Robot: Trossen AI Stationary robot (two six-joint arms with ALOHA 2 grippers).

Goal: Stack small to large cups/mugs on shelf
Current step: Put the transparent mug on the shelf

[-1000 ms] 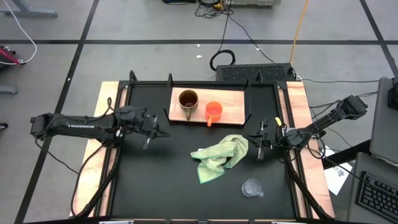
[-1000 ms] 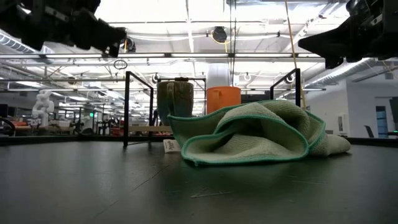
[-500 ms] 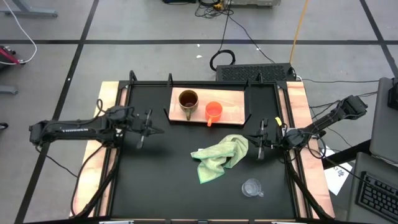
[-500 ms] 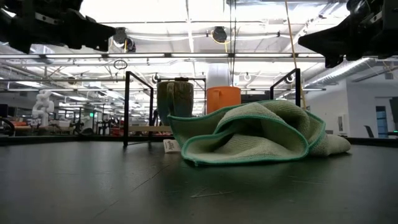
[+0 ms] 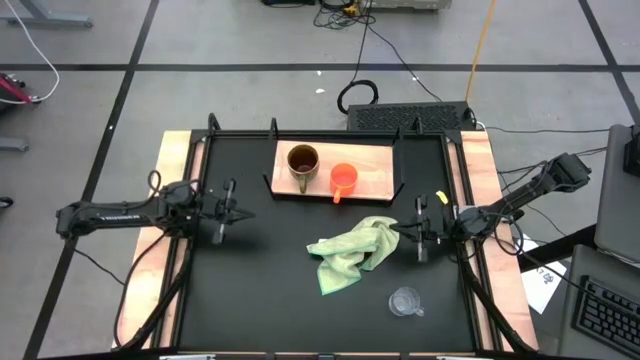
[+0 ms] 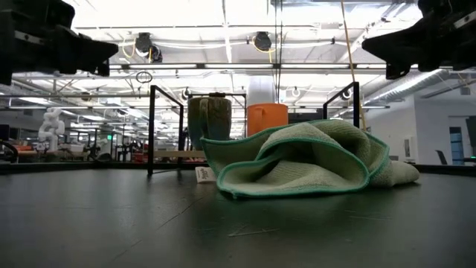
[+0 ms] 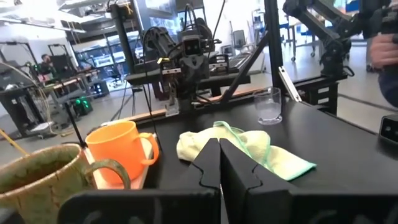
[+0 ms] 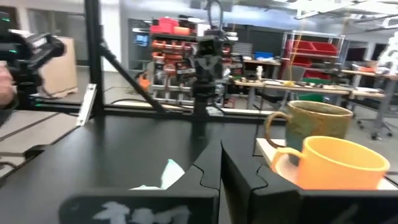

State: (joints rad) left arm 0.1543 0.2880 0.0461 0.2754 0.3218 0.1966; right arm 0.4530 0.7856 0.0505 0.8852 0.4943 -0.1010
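High view: the black worktop (image 5: 250, 290) is carrying the shelf (image 5: 375, 183), a light wooden board lying toward 12 o'clock. The brown mug (image 5: 303, 162) is standing upright on the shelf's 9 o'clock half. The orange cup (image 5: 344, 179) is standing just beside it toward 3 o'clock, handle pointing toward 6 o'clock. The two are close; contact cannot be told from above.

The light green cloth (image 5: 352, 253) is lying crumpled near the worktop's centre, toward 6 o'clock from the shelf. The clear glass cup (image 5: 405, 301) is sitting on the worktop toward 5 o'clock from the cloth, well apart from the shelf.

The left gripper (image 5: 224, 210) is hovering at the 9 o'clock side of the worktop, its fingers pressed together and holding nothing. The right gripper (image 5: 419, 233) is hovering at the 3 o'clock side, just beside the cloth's edge, its fingers also pressed together and holding nothing.

Low view: the cloth (image 6: 305, 160) is filling the middle ground, with the brown mug (image 6: 209, 117) and orange cup (image 6: 267, 117) showing behind it on the raised shelf between black brackets.

Left wrist view: the fingers (image 7: 236, 171) are meeting in a closed seam; mug (image 7: 37, 183), orange cup (image 7: 118, 152), cloth (image 7: 239, 146) and glass cup (image 7: 268, 106) are all in sight ahead.

Right wrist view: the fingers (image 8: 239, 180) are meeting likewise; the orange cup (image 8: 339, 163) is standing in front of the mug (image 8: 311, 127).
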